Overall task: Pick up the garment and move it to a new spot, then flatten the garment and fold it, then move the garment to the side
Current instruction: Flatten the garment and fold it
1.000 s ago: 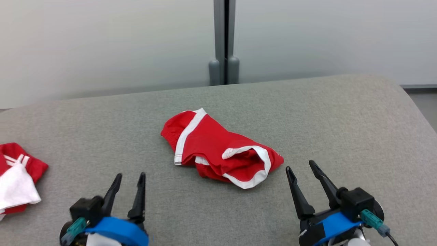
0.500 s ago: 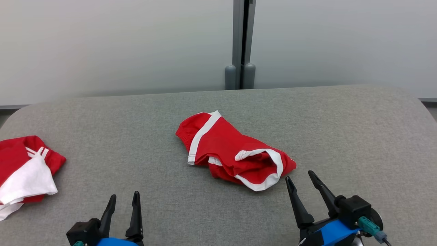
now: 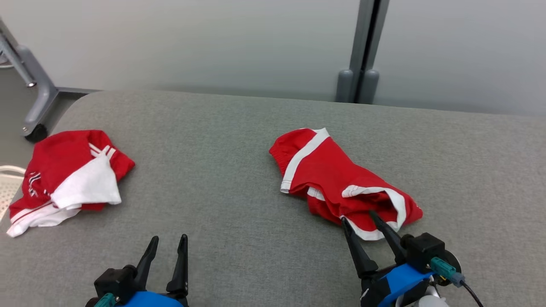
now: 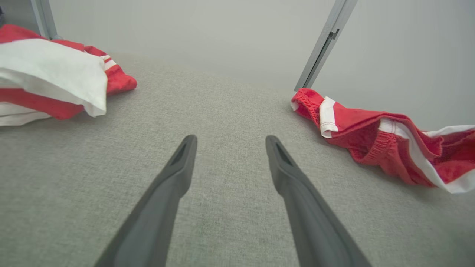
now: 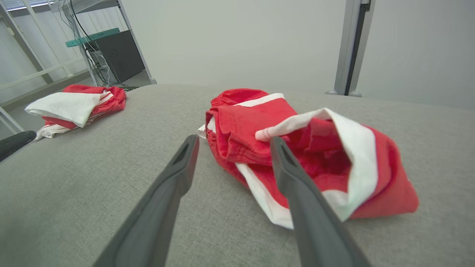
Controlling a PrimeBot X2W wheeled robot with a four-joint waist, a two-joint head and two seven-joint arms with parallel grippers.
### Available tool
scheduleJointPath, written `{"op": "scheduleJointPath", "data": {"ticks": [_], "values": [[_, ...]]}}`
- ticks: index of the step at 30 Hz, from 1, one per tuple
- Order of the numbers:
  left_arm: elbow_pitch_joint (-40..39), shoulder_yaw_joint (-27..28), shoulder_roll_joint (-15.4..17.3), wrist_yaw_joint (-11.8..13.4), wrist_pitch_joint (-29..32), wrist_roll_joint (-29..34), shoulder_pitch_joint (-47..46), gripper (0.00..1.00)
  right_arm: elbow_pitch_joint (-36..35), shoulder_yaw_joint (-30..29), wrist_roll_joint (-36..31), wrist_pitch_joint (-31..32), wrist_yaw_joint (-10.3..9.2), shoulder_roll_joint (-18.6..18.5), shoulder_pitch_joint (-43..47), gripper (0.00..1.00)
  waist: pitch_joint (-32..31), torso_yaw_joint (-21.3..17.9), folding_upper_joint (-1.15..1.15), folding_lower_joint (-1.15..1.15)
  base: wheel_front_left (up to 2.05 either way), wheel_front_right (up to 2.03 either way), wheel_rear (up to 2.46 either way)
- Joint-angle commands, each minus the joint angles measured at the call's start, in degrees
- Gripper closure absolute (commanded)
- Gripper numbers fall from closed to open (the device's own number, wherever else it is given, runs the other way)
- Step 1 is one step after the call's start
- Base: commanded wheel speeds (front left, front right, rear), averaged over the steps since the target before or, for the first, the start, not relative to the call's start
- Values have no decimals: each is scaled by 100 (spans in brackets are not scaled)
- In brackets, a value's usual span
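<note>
The garment is a crumpled pair of red shorts with white trim, lying right of centre on the grey padded surface. My right gripper is open, and its fingertips reach the garment's near white-trimmed edge. In the right wrist view the garment bunches just ahead of the open right gripper, with the right finger over its white hem. My left gripper is open at the lower left, well away from the cloth. In the left wrist view the left gripper has bare fabric between its fingers and the garment is off to the right.
A second red and white garment lies folded near the surface's left edge. A grey post stands behind the far edge against a pale wall. A wheeled frame leg and a white basket rim sit off the left side.
The head camera has swung left, shifting the whole picture right. My right gripper's fingertips, earlier beside the garment's right end, now sit at its near edge. Both grippers stay open.
</note>
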Motion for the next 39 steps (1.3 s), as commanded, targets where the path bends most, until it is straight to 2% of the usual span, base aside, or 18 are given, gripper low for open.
{"op": "scheduleJointPath", "data": {"ticks": [1,7,12,14,19,25,31,32,33,34,35,37,39], "values": [[20,-8,74,-8,-15,-42,-118,0,48,-61,6,-5,3,-25,-103,0,153,249,0,0,0,0,0],[39,47,103,-9,-15,-108,-33,0,-46,-529,-275,-5,3,-26,-281,0,193,424,0,0,0,0,0],[55,27,68,-9,-15,-146,-104,0,-18,-806,-1080,-5,3,-25,-578,0,248,356,0,0,0,0,0],[78,-39,36,-9,-15,-187,-134,0,237,-942,-1593,-5,3,-25,-680,0,227,298,0,0,0,0,0],[113,-84,-6,-9,-16,-211,-73,0,799,-1234,-2209,-5,3,-24,-710,0,173,222,0,0,0,0,0],[128,-86,12,-9,-15,-241,-39,0,931,-1452,-2438,-5,3,-23,-790,0,188,161,0,0,0,0,0],[169,-175,43,-9,-16,-287,-101,0,1129,-1362,-2577,0,3,-23,-1037,0,228,171,0,0,0,0,0],[186,-191,43,-9,-15,-288,-113,0,1189,-1346,-2615,29,3,-24,-1089,17,224,185,0,0,0,0,0],[217,-192,36,-9,-16,-301,-117,0,1278,-1322,-2680,112,2,-24,-1134,48,215,201,0,0,0,0,0],[234,-206,33,-9,-15,-318,-125,0,1363,-1320,-2711,216,3,-24,-1165,57,212,220,0,0,0,0,0],[244,-220,32,-9,-15,-327,-133,0,1407,-1327,-2753,259,3,-28,-1223,57,210,243,0,0,0,0,0],[248,-201,35,-9,-16,-342,-131,0,1447,-1312,-2865,331,2,-25,-1298,49,214,272,0,0,0,0,0],[239,-171,35,-9,-15,-356,-107,0,1436,-1317,-2982,370,2,-25,-1253,1,213,284,0,0,0,0,0]]}}
